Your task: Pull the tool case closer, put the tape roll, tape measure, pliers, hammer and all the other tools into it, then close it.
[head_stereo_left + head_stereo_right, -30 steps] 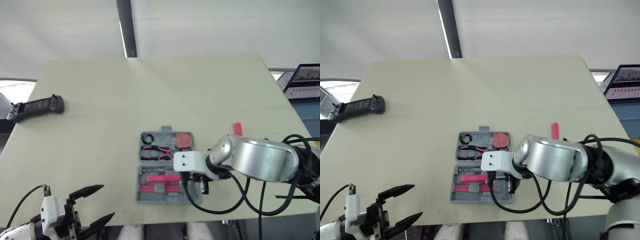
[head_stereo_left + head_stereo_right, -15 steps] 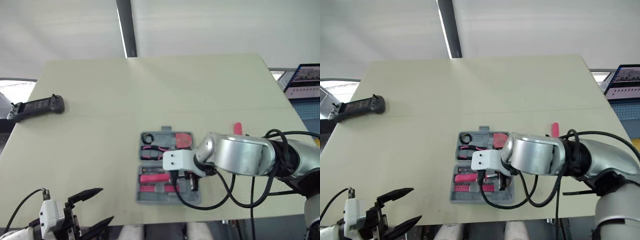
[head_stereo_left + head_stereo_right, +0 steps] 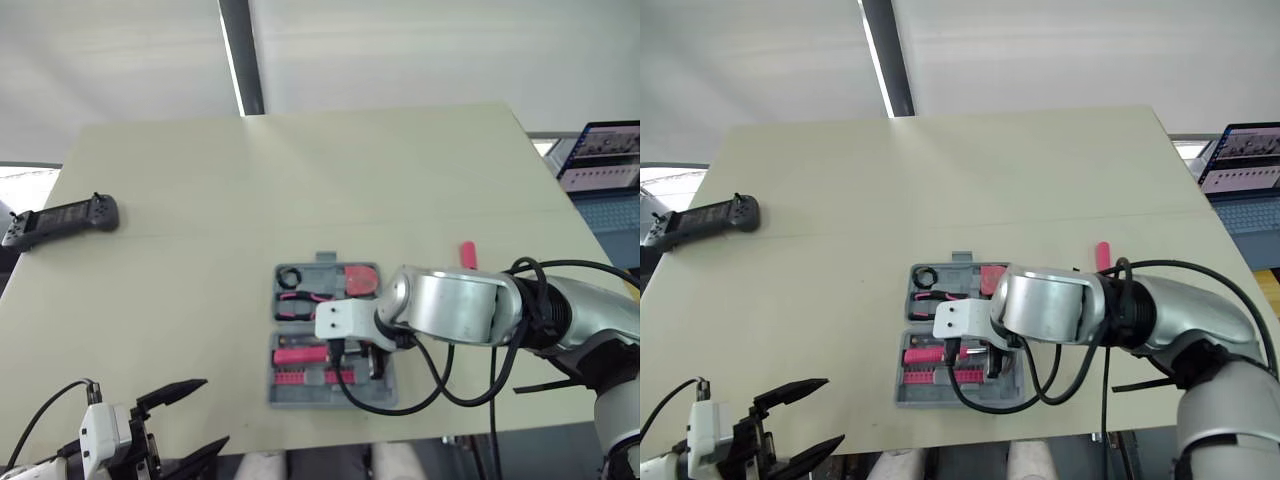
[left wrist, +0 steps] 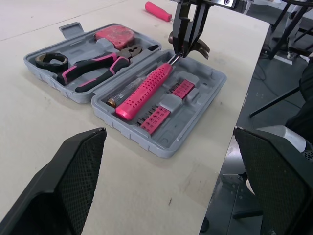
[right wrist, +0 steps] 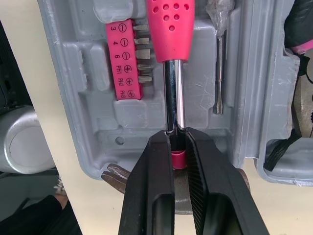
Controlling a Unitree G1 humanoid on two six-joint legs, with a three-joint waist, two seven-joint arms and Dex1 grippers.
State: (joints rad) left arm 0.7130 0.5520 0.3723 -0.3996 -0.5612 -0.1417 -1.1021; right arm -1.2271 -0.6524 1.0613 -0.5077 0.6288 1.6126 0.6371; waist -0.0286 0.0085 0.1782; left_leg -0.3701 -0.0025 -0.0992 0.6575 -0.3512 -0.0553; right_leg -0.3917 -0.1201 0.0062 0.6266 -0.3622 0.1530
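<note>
The grey tool case [image 3: 385, 392] lies open near the table's front edge. Its far half holds the black tape roll [image 4: 51, 59], the pink-handled pliers [image 4: 95, 68] and the red tape measure [image 4: 113, 35]. The pink-handled hammer [image 4: 144, 90] lies in the near half beside a pink bit holder [image 5: 128, 63] and a small screwdriver [image 5: 220, 68]. My right gripper [image 5: 174, 147] is shut on the hammer's metal neck, over the case's right end [image 3: 374, 358]. My left gripper [image 3: 185, 425] hangs open off the table's front left edge, apart from everything.
A red-handled tool [image 3: 466, 255] lies on the table right of the case. A black handheld controller [image 3: 60, 215] sits at the far left edge. A laptop [image 3: 600, 160] stands beyond the table's right side. The table's front edge runs just in front of the case.
My right arm has moved left over the case, sliding the hammer left in the near half. The left gripper has barely moved. The camera has shifted a little.
</note>
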